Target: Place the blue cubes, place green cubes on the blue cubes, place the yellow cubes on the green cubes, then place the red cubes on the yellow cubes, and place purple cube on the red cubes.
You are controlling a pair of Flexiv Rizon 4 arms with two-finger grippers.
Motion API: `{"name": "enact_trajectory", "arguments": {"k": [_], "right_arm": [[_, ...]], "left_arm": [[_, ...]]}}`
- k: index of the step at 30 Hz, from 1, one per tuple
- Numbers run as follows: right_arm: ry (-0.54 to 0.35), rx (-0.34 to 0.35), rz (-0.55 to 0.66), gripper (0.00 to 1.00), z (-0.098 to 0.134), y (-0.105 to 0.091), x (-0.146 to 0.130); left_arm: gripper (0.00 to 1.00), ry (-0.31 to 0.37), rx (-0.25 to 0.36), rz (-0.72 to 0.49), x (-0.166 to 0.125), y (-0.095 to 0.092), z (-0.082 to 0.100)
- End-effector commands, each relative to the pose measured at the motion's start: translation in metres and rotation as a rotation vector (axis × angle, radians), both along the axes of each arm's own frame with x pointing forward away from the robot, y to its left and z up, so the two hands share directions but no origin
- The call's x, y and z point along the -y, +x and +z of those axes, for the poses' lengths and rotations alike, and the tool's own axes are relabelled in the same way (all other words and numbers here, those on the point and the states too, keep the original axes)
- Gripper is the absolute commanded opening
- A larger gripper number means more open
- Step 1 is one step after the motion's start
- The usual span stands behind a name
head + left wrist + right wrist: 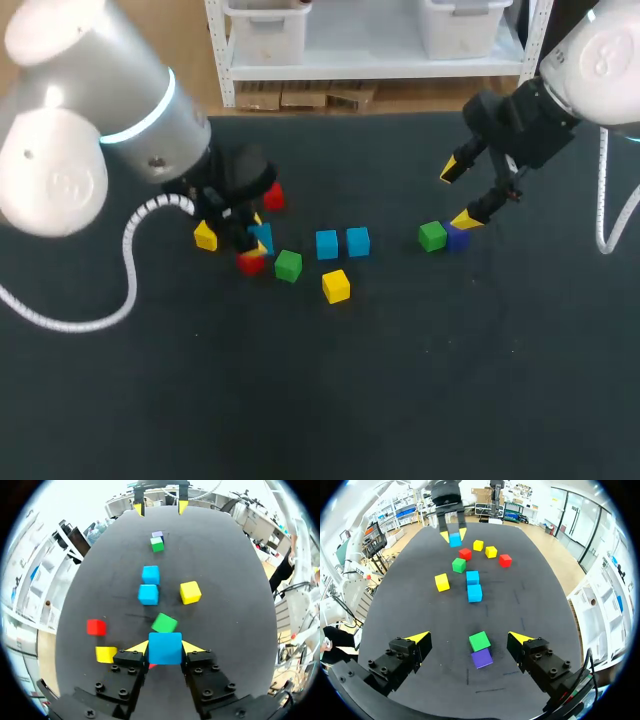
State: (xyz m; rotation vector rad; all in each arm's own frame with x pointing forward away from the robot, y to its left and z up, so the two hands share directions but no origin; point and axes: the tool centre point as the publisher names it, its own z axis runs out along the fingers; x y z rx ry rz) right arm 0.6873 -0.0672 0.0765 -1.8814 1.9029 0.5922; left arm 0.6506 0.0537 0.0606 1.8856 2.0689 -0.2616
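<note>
Right, from the head view my left gripper (pixel 246 236) is clamped on a blue cube (pixel 263 238), with a red cube (pixel 250 263) just under it and a green cube (pixel 288 265) just beside it. A blue pair (pixel 326 244) sits side by side further out, toward the middle of the table (pixel 320 400). I read that pair as the base layer set down, and the held one as the next piece for it. My right gripper (pixel 460 193) hangs with its fingers spread wide, the lower tip just over a purple cube (pixel 457 238) that touches a second green cube (pixel 432 236). In the left wrist view the blue cube (pixel 165 645) fills the gap between both yellow tips, gripped from two sides. A sliver of red shows beneath it, so I judge it is lifted clear, not resting. Straight ahead of the fingers lies the green cube (pixel 164 623), then the blue pair beyond, with a yellow cube (pixel 190 592) off to one side, so the carry looks like a straight run forward. In the right wrist view the fingers are released and hold nothing. The second green cube (pixel 479 641) and the purple cube (pixel 482 658) lie touching on the table below, between the tips. That arm sits over pieces needed later, green second and purple last, so I would leave it waiting.
</note>
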Motion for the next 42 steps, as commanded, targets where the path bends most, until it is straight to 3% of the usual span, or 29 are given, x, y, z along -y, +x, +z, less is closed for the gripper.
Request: {"name": "enact_trajectory", "arguments": {"k": [1, 8, 16, 27, 42], "right_arm": [[0.002, 0.000, 0.001, 1.00, 0.000, 0.000, 0.000], [0.002, 0.000, 0.001, 1.00, 0.000, 0.000, 0.000], [0.002, 0.000, 0.001, 1.00, 0.000, 0.000, 0.000], [0.002, 0.000, 0.001, 1.00, 0.000, 0.000, 0.000], [0.002, 0.000, 0.001, 1.00, 0.000, 0.000, 0.000]], "left_arm": [[0.00, -0.006, -0.033, -0.030, 0.009, 0.038, -0.004], [0.00, -0.017, -0.021, -0.060, 0.020, 0.069, -0.017], [0.00, -0.010, -0.020, -0.096, 0.028, 0.082, -0.037], [0.00, -0.001, -0.037, -0.114, 0.026, 0.077, -0.057], [0.00, -0.034, -0.054, -0.106, 0.035, 0.054, -0.069]]}}
